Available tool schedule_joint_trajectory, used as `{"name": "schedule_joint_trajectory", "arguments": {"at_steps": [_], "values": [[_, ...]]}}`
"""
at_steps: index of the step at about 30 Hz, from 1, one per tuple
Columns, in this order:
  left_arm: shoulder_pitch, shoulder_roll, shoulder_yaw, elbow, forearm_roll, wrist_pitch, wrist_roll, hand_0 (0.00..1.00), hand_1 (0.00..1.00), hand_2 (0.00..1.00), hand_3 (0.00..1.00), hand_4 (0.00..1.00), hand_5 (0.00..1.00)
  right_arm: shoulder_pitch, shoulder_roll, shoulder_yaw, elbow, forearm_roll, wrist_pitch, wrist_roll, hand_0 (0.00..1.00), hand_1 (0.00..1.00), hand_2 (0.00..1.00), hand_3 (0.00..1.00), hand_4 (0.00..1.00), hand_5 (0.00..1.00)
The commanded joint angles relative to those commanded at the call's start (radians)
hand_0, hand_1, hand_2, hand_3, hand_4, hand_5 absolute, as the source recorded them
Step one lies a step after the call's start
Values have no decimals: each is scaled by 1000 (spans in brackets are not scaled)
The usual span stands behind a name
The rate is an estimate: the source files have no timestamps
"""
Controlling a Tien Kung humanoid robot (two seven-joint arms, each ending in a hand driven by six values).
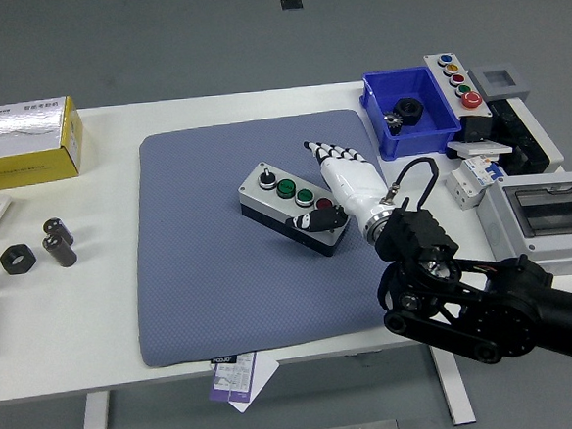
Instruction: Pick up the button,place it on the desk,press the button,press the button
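Right arm enters from the lower right, black links running up-left over the table's (99,345) near right corner to the white right hand (338,186). Hand lies over the right end of the button box (290,206), which sits on the blue mat (222,288) near its centre. Box long axis runs diagonally, far-left to near-right; along it a toggle, two green buttons (294,191), then the red one at the near-right end. Four fingers (326,153) are straight and pressed side by side, pointing far-left past the box's far edge, holding nothing. The black-tipped thumb (311,221) is bent left and down onto the box's right end, right beside the red button; actual contact can't be confirmed. So the target lies right beside the thumb, not the fingers, and the press is likely a short downward push. Green buttons are just left of the thumb. Farther right, a blue bin (383,134) and a second button panel (456,80). Yellow carton (21,145) far left. Left hand not visible.
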Motion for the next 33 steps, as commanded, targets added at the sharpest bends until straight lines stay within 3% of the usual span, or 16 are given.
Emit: {"name": "schedule_joint_trajectory", "arguments": {"at_steps": [19,20,25,26,31,32,33], "values": [[-4,0,5,0,-2,-1,-1,716,698,619,623,714,225,28,28,-88,-72,131,-41,0,998,998,998,998,998,411],[-5,0,7,0,-5,-1,-2,717,698,619,623,714,225,27,29,-89,-77,133,-44,0,874,945,998,998,998,405],[-6,0,15,0,-13,-1,-5,717,698,619,623,714,225,23,30,-94,-96,140,-54,0,874,945,998,998,998,405],[-6,0,16,0,-15,-1,-5,716,698,620,623,713,224,22,30,-95,-98,140,-55,0,427,676,783,998,901,232],[-5,0,36,0,-33,-3,-12,716,698,620,623,713,224,20,31,-102,-105,131,-60,0,427,676,783,998,901,232],[-5,-1,43,0,-40,-4,-15,716,698,620,622,713,224,19,31,-103,-106,127,-61,0,265,528,656,944,674,44],[-5,-1,50,0,-46,-4,-18,716,698,620,622,713,224,19,31,-104,-107,122,-62,0,265,528,656,944,674,44]]}}
